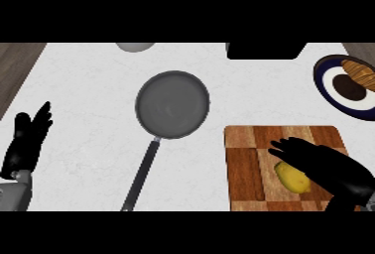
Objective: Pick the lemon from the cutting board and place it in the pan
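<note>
One lemon on one cutting board; right hand over it, fingers spread, uncurled. One pan. Left hand resting open.

bare counter between board, pan

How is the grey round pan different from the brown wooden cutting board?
The grey round pan is circular with a long dark handle; the brown wooden cutting board is rectangular and has none. The pan holds nothing, while the board carries the yellow lemon under the right hand. Both lie flat on the white counter.
</note>
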Controlling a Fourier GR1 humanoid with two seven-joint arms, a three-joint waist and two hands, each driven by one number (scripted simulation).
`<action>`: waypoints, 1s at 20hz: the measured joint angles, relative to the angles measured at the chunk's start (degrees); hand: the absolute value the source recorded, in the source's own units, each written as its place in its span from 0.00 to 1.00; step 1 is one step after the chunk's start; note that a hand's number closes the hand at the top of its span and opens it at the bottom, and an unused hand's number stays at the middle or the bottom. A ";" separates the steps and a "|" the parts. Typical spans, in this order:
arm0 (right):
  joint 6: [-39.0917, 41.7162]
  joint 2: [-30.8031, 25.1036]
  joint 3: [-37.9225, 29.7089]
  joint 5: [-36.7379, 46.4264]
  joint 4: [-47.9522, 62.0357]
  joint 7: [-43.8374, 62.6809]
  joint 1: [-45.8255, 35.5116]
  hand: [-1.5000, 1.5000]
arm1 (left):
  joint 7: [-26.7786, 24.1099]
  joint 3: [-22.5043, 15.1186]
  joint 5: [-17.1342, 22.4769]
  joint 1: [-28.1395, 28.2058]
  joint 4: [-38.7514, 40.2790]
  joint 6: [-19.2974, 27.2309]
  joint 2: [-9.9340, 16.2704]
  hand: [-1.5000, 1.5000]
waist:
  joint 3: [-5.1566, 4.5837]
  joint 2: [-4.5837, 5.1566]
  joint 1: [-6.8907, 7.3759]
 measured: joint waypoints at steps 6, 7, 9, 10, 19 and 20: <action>0.15 3.90 0.89 4.27 1.79 0.03 0.37 0.00 | 0.35 1.54 -1.28 0.43 -0.70 -1.38 -0.79 0.50 | 0.00 -0.01 0.03; -0.38 4.85 1.23 5.18 3.65 -0.02 -0.59 0.00 | 0.90 1.83 -1.45 -0.47 -0.37 -1.63 -0.58 0.50 | -0.01 0.01 0.07; -0.51 5.13 0.28 6.06 4.47 -0.66 -0.26 0.00 | 1.18 2.03 -1.95 0.54 -1.84 -1.80 -1.17 0.50 | 0.01 0.01 0.09; -0.35 5.36 0.12 6.74 4.67 -0.73 -0.15 0.00 | 1.54 2.17 -2.13 0.58 -2.07 -2.06 -1.43 0.50 | 0.01 0.00 0.08; -7.13 7.98 1.15 13.64 11.90 -5.05 -2.44 1.00 | 1.59 3.76 -3.59 0.01 -1.80 -3.71 -2.16 0.50 | 0.00 0.01 0.15; -8.39 7.74 0.81 14.13 12.57 -6.07 -2.95 1.00 | 1.92 3.91 -3.58 -0.24 -1.93 -3.74 -2.30 0.50 | 0.00 0.01 0.17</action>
